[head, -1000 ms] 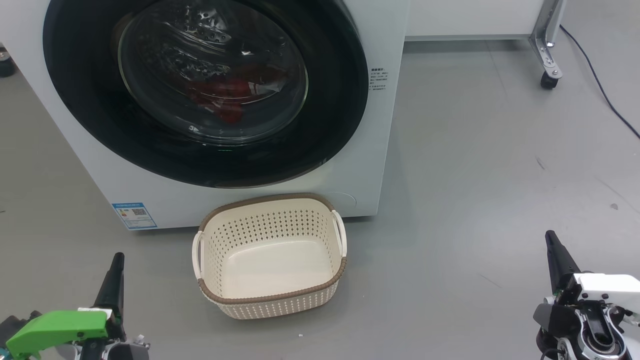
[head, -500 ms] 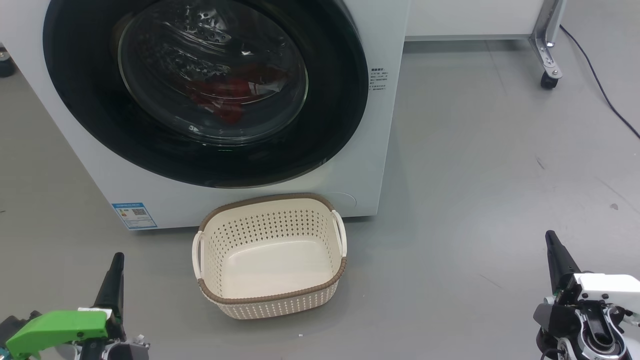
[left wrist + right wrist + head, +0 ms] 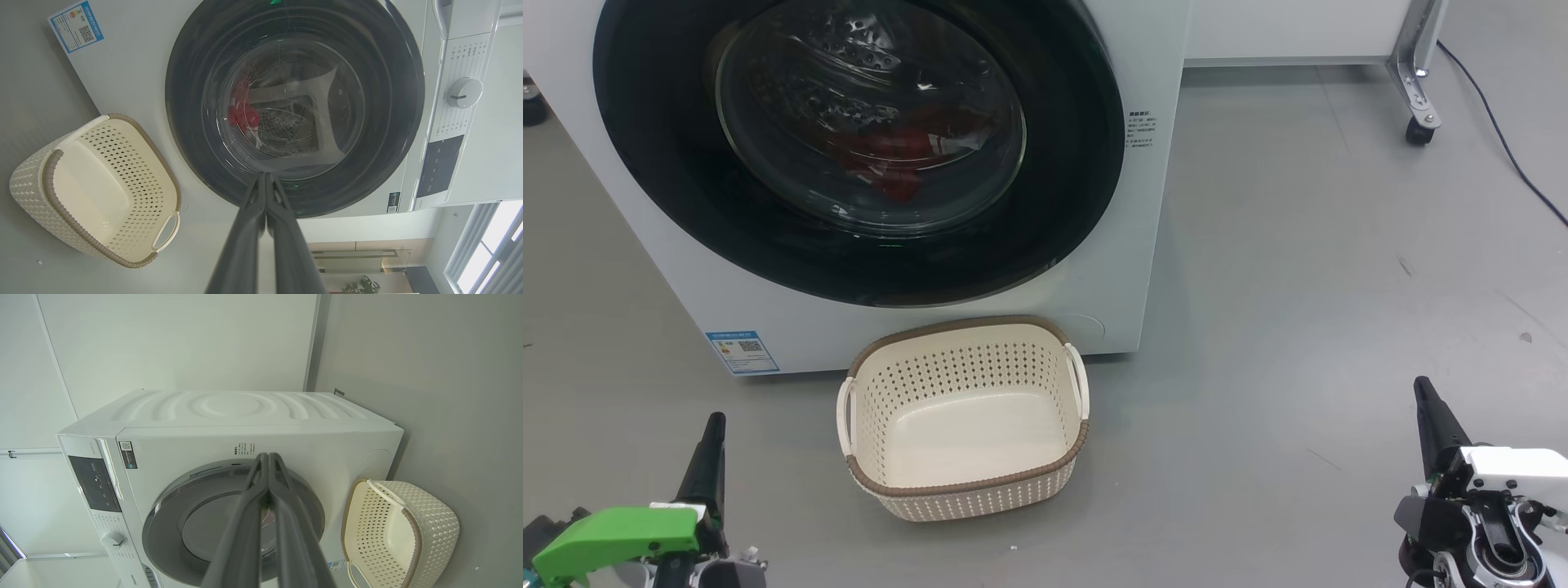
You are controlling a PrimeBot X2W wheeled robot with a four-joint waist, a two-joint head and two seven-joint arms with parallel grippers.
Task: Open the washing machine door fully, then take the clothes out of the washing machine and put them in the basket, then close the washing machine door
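Bright, even light, sharp focus, with glare on the washing machine door [image 3: 866,122].

Black cable [image 3: 1503,145] lies on grey floor [image 3: 1298,261] near a castered metal leg [image 3: 1414,82]

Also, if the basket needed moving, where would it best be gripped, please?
Probably by the white handle on the left side of the basket, reached from above by the left gripper, which sits nearest. The handle arches clear of the brown rim, leaving a gap for one finger. The basket stands upright, and its flared perforated walls offer little purchase.
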